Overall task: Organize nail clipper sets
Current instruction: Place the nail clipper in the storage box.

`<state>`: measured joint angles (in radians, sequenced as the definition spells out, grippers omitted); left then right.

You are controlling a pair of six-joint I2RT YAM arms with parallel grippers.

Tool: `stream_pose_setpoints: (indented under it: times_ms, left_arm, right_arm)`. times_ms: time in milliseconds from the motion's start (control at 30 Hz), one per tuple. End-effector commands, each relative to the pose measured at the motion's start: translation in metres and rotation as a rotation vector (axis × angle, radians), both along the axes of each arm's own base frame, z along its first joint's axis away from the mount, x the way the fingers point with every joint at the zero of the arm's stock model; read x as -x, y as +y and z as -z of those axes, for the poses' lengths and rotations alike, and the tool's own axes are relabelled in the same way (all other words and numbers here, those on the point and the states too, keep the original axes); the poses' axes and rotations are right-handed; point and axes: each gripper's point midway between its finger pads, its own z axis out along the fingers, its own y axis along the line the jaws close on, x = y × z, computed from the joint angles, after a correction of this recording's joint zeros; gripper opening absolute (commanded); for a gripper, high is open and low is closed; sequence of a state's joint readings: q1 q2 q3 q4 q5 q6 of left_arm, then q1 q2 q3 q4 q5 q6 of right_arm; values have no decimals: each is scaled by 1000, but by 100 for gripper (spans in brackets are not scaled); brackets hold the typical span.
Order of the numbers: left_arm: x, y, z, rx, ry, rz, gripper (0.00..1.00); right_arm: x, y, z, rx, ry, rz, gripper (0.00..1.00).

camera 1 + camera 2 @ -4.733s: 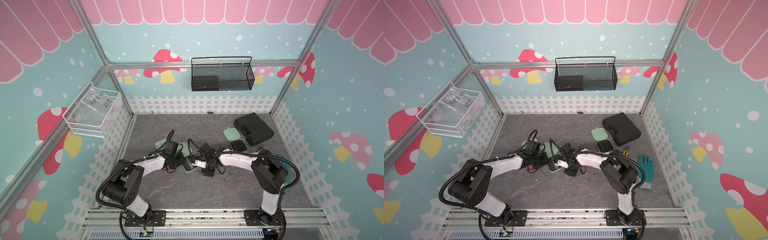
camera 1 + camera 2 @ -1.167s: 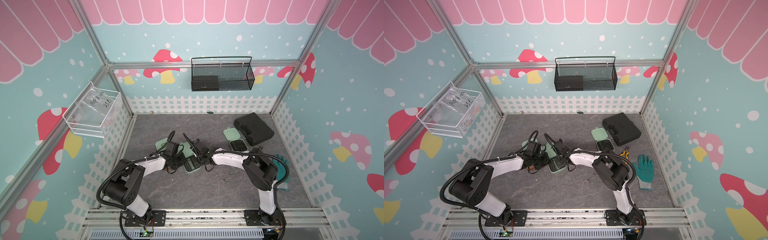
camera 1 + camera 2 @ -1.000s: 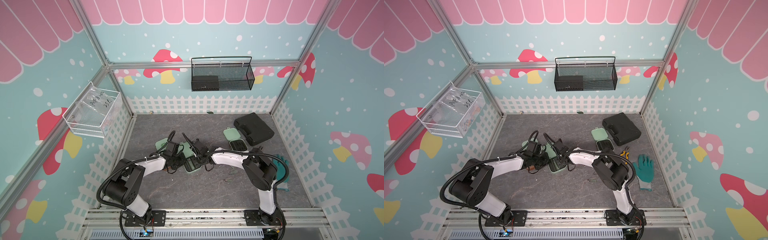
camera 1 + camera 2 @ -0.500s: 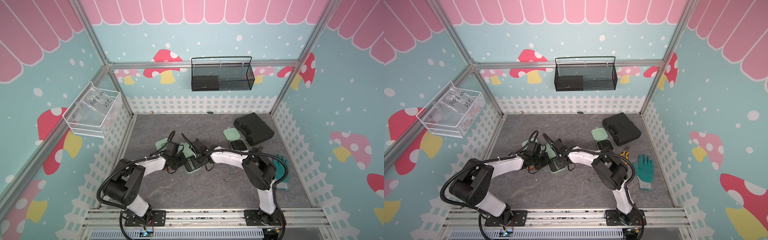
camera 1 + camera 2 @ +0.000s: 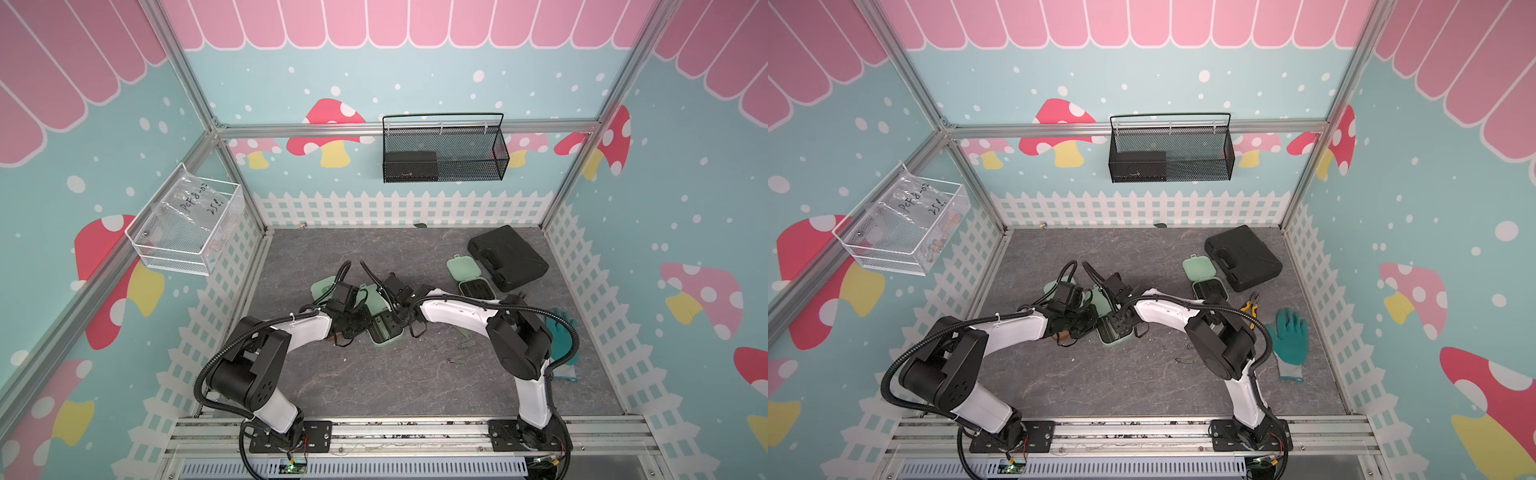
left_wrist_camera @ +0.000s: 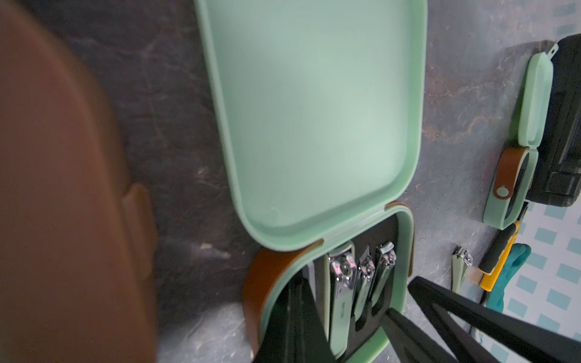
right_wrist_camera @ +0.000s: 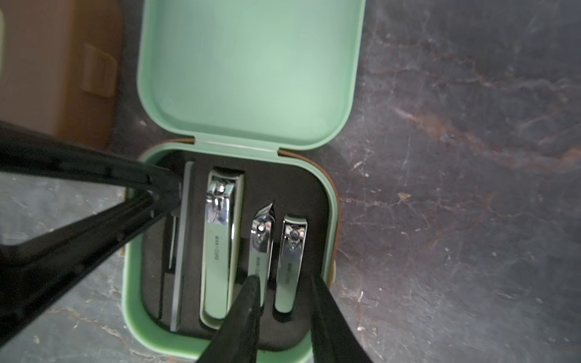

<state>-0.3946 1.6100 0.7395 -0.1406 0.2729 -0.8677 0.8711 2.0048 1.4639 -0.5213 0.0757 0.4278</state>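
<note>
An open mint green case (image 7: 239, 78) lies mid-floor, seen in both top views (image 5: 384, 330) (image 5: 1115, 330). Its black insert (image 7: 301, 195) holds a file and three clippers. My right gripper (image 7: 284, 278) stands open over the insert, its fingers on either side of the smallest clipper (image 7: 290, 261), which lies in its slot. My left gripper (image 6: 295, 295) is shut, its tip (image 7: 174, 188) down at the insert's edge beside the file. A brown case (image 6: 63, 188) sits close to the left arm. Another open mint case (image 5: 476, 286) lies farther right.
A large black tool case (image 5: 507, 257) sits at the back right, with yellow pliers (image 5: 1250, 305) and a teal glove (image 5: 1289, 336) nearer. Loose clippers (image 5: 465, 345) lie on the floor right of the centre case. A third mint case (image 5: 322, 286) lies behind the left wrist.
Since the earliest frames my right gripper has moved left from the floor beside the case to over its insert. Over the last second my left arm hardly shifted, while my right one moved a little.
</note>
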Motion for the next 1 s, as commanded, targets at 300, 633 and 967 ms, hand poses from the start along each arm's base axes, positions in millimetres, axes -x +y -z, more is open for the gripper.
stream_pose_setpoints:
  times_ms: [300, 633, 967]
  left_arm:
    - [18, 19, 30, -89, 108, -40, 0]
    - [18, 19, 33, -94, 115, -37, 0]
    - [17, 19, 35, -93, 118, -38, 0]
  right_arm:
    - [-29, 23, -13, -66, -55, -35, 19]
    - [-21, 19, 16, -45, 4, -32, 17]
    - [10, -12, 56, -16, 76, 47, 16]
